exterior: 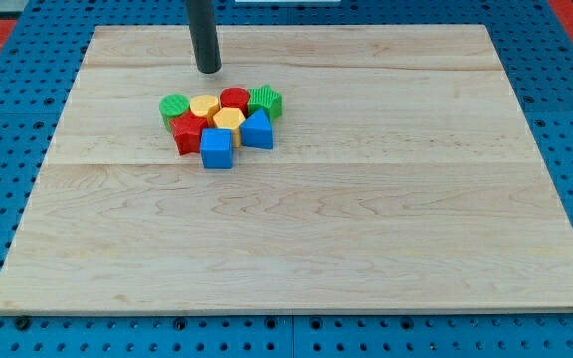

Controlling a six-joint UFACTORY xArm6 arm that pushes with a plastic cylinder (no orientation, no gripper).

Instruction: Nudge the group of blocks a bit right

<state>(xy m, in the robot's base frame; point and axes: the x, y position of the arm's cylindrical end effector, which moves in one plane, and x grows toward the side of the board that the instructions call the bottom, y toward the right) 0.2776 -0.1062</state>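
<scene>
Wooden board [296, 239] on blue pegboard [8, 60]. Cluster of eight small blocks packed tight in the upper-left-centre of the board, most touching neighbours.

Cluster, from the view's left: green cylinder [173, 107] at far left; red star-like block [187, 131] just below it; yellow block, shape unclear [203, 105], at the back; red cylinder [233, 97] at back centre; green block, ridged, shape unclear [265, 100], at the back right; yellow hexagon [228, 121] in the middle; blue triangular block [257, 130] at front right; blue cube [217, 148] at the front.

My tip [208, 70] down on the board, just beyond the cluster toward the view's top, near the yellow back block, apart from all blocks. No contact seen. No jaws on this rig: plain rod, nothing to open or close.

Handling, as judgement: small rigid plastic pieces, light, likely to slide easily on smooth wood. Loose pile, not joined, so a push at one point probably scatters rather than shifts the lot. No gripping possible; only pushing. Best contact likely the view's left flank, at the green cylinder and red star-like block, pressing toward the view's right through the cluster's middle line. Round cylinder may roll off the rod sideways. Tip needs to circle round to the left side first. Short, slow stroke advisable.
</scene>
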